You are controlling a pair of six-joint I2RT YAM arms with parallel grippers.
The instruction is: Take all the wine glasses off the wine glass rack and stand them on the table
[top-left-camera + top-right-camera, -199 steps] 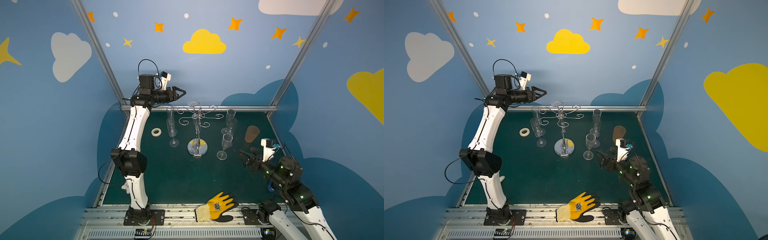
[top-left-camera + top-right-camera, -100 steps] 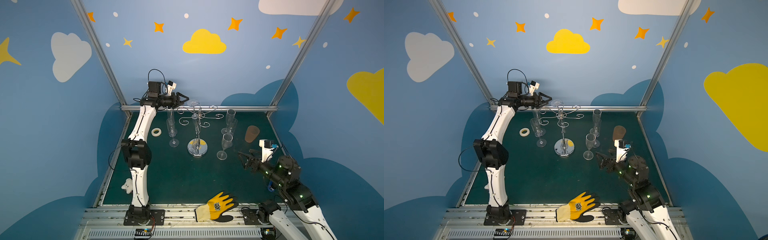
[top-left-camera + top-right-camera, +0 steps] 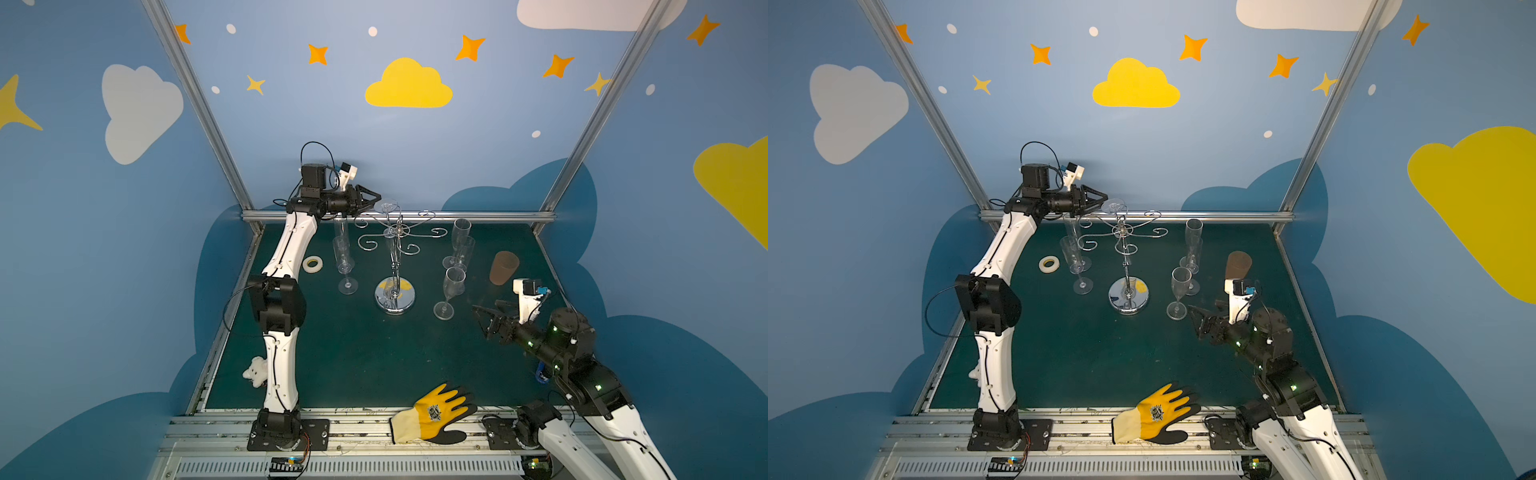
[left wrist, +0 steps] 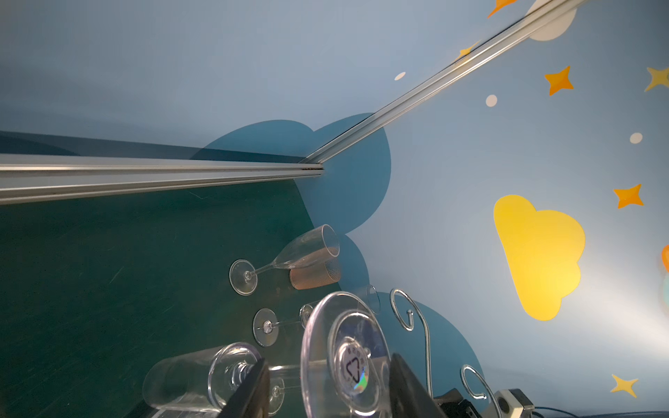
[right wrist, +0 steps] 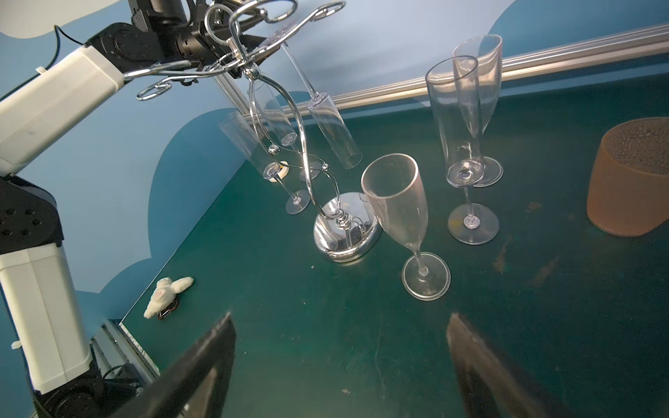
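Atop the wine glass rack, spotted the wine glass hanging foot-up. Bracketed its foot with left gripper, jaws spread, not pinching; held right gripper agape. Judged light, slick, brittle; best gripped at stem.

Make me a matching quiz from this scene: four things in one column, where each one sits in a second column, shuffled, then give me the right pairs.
Things
1. wine glass rack
2. yellow glove
3. brown cup
4. roll of tape

Places
A. far right part of the green mat
B. across the front metal rails, at the mat's edge
C. middle of the mat
D. left part of the mat, toward the back

Pairs: 1-C, 2-B, 3-A, 4-D
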